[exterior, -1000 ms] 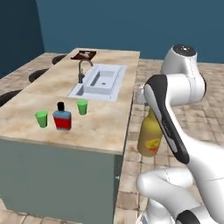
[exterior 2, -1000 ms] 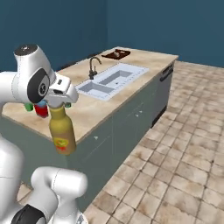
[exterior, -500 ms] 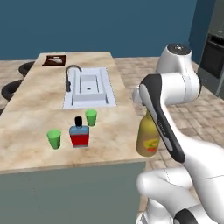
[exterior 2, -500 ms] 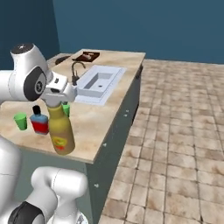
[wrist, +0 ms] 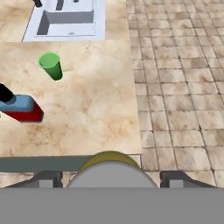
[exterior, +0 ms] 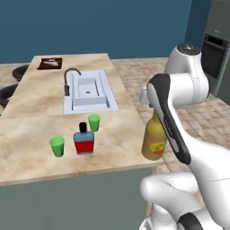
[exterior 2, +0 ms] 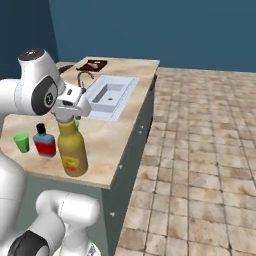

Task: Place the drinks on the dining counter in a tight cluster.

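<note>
Hanging from the robot's fingers, the amber bottle is carried upright by its neck, the fingers clamped either side of the grey cap, which bulges at the bottom middle of the hand view. Held that way it stays level and its base is free to be set straight down. In the left base view it sits at centre right of the frame, seemingly just off the near right corner of the bench, with its bottom above the level of the marble top, so my guess is it needs bringing inward before it can be set down. Further in, at lower left of that frame, the blue bottle with the red label and black cap stands on the bench, a natural anchor for the cluster. One green cup stands just behind it toward the sink, and a second green cup stands close on its left; neither is a drink to be gathered, but both crowd the spot. The bare marble to the right of the blue bottle looks to me like the easiest landing place. At the left side of the sink the black faucet curves up, and a dark tray lies at the far end, upper left.
</note>
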Robot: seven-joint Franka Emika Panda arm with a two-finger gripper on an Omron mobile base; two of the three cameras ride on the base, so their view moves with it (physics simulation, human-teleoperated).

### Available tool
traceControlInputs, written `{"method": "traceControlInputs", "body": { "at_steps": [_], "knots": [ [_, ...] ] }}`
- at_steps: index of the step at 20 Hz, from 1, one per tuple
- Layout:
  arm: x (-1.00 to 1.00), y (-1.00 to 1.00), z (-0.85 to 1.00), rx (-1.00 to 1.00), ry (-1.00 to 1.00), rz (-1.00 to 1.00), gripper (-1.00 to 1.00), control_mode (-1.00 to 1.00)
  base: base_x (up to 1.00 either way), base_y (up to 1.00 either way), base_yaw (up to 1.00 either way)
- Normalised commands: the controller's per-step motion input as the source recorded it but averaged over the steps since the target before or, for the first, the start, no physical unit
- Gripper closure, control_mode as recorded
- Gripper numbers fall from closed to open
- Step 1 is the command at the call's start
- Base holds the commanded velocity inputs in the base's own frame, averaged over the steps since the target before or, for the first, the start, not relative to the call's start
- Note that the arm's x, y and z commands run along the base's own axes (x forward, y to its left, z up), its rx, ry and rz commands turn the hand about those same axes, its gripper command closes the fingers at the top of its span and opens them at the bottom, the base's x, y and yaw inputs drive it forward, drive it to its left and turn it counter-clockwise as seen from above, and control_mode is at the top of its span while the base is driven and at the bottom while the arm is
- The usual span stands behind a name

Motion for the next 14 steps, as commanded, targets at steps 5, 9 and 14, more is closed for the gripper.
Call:
{"method": "traceControlInputs", "body": {
  "at_steps": [5,9,14],
  "knots": [
    [0.0,0.0,0.0,0.0,0.0,0.0,1.0,1.0,0.02,0.74,-0.2],
    [0.0,0.0,0.0,0.0,0.0,0.0,1.0,1.0,0.05,0.63,-0.18],
    [0.0,0.0,0.0,0.0,0.0,0.0,1.0,1.0,0.72,-0.14,-0.03]
  ]
}}
